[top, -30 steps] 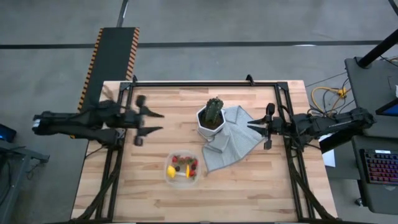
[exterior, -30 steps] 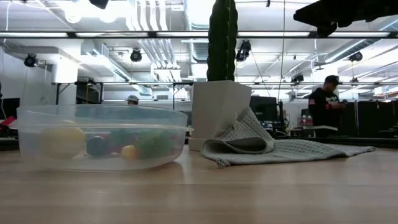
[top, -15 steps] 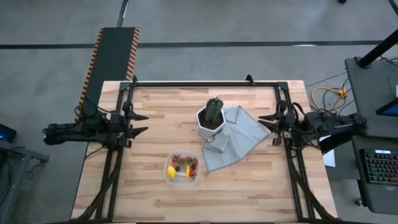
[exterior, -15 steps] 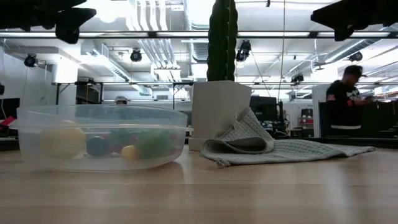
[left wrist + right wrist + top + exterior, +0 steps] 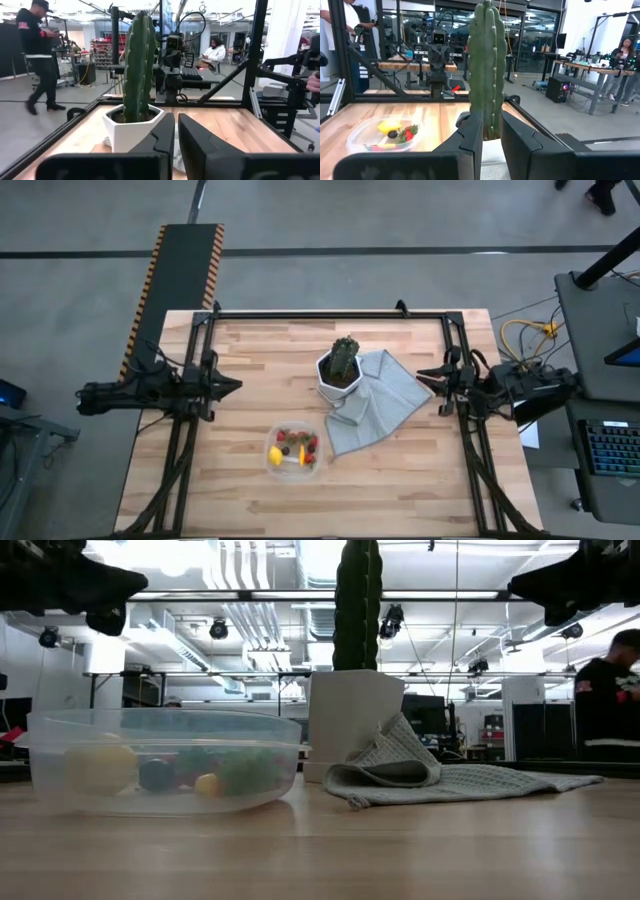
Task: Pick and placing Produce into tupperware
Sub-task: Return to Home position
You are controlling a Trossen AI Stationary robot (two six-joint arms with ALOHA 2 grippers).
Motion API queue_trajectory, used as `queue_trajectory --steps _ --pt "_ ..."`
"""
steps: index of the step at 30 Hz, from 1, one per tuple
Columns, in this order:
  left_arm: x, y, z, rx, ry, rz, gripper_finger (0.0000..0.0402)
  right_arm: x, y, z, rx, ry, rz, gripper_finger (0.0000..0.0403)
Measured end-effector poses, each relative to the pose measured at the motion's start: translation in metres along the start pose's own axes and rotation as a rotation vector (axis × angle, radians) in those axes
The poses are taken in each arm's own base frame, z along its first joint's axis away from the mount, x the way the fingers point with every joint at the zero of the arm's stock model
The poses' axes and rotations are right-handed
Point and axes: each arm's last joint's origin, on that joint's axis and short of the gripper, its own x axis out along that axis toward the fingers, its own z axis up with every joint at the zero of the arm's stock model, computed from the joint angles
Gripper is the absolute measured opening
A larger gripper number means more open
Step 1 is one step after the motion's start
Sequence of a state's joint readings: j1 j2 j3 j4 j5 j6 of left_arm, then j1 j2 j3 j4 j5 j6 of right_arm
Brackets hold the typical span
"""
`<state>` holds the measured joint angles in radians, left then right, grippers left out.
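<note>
The produce, with a yellow lemon, red strawberries and dark berries, lies inside the clear tupperware near the table's front middle. The right wrist view shows the container too. My left gripper hangs level over the table's left edge, shut and holding nothing. Over the right edge my right gripper also points level, its fingers a narrow gap apart with nothing between them. Both stand well above the tabletop and far from the container.
A green cactus in a white faceted pot stands at the table's middle, on a corner of a crumpled grey towel that spreads to its right. Black frame rails run along the table's edges. People stand in the room behind.
Both arms have drawn back and sunk, the left toward the table's left edge and the right toward the right edge. My left gripper, wide open a second ago, has shut on nothing. The produce and container have stayed put.
</note>
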<state>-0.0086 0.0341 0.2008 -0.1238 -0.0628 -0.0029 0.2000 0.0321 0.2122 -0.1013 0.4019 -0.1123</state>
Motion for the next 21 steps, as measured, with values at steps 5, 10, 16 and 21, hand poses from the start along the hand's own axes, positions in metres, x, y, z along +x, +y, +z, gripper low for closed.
queue_trajectory --steps 5,10,16,21 --pt "0.002 0.001 -0.009 -0.015 0.019 0.040 0.0001 -0.001 -0.001 0.000 0.002 -0.007 -0.001 0.0057" --pt "0.006 0.001 -0.022 -0.016 0.023 0.050 0.0000 -0.002 -0.001 0.002 0.000 0.000 0.000 0.0057" --pt "0.010 0.001 -0.040 -0.010 0.050 0.068 0.0000 -0.002 -0.001 0.001 0.006 0.002 0.001 0.0057" --pt "0.011 0.001 -0.046 -0.013 0.059 0.069 0.0000 -0.002 -0.001 0.001 0.006 0.003 0.001 0.0057"
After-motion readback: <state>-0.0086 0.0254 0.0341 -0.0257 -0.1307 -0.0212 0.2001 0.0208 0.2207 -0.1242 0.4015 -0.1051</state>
